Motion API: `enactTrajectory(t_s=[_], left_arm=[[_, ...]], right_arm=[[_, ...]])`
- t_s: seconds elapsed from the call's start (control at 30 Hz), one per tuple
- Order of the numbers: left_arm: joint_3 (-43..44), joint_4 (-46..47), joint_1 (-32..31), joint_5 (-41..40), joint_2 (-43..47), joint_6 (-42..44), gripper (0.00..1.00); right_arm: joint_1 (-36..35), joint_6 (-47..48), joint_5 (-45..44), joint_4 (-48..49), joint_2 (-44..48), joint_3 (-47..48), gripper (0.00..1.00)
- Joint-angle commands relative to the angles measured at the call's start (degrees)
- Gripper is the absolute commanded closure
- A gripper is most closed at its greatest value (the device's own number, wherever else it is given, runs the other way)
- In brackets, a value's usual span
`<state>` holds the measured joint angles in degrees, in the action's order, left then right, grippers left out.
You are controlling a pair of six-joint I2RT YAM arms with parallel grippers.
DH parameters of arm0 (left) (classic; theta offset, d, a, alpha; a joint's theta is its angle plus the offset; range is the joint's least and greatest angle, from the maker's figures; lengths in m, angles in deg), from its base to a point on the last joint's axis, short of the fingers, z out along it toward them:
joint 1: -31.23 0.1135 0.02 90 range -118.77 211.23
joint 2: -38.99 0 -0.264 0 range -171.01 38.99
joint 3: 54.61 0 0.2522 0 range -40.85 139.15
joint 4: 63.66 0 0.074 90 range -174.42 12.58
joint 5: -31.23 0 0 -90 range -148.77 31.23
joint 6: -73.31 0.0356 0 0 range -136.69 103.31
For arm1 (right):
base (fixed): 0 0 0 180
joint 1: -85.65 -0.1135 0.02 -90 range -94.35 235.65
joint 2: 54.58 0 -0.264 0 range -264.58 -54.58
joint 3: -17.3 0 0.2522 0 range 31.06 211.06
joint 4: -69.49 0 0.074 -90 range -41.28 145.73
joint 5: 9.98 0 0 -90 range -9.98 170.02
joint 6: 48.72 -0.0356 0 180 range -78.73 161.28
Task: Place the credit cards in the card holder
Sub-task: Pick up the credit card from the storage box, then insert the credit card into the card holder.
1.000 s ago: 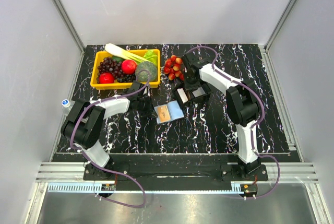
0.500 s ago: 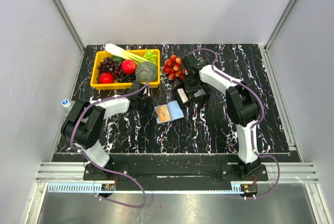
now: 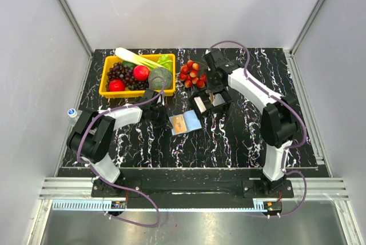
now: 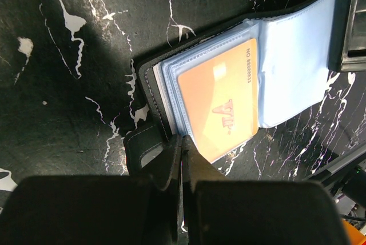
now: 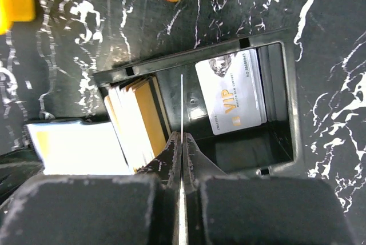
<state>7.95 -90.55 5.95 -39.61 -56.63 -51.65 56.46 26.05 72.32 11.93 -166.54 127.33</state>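
Your right gripper pinches a credit card edge-on above the black tray. Your left gripper is closed at the edge of the open card holder, which lies on the table with an orange card inside.

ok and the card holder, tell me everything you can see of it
The card holder lies open and flat on the black marbled table. Its outside is black, leather-like, with pale stitching; inside is a stack of clear light-blue sleeves. The top one holds an orange card with a red logo and printed number. One sleeve fans out to the black tray. The shut left gripper meets its edge by a black tab; pinching or pressing, I cannot tell.
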Motion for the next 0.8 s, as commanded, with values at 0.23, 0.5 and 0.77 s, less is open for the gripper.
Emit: enactTrajectory(t_s=[0.23, 0.5, 0.77], left_arm=[[-1.42, 3.81, -0.21, 3.87, 6.58, 2.18, 1.00], [-1.08, 5.30, -0.30, 7.38, 8.17, 2.70, 1.00], [2.00, 3.55, -0.30, 7.92, 7.11, 2.70, 0.91]], right_arm=[[-1.13, -5.95, 17.88, 7.31, 11.33, -7.14, 0.99], [-3.86, -8.24, 21.60, 9.95, 8.17, -9.78, 0.99], [-3.94, -7.63, 19.83, 9.95, 7.99, -11.19, 0.97]])
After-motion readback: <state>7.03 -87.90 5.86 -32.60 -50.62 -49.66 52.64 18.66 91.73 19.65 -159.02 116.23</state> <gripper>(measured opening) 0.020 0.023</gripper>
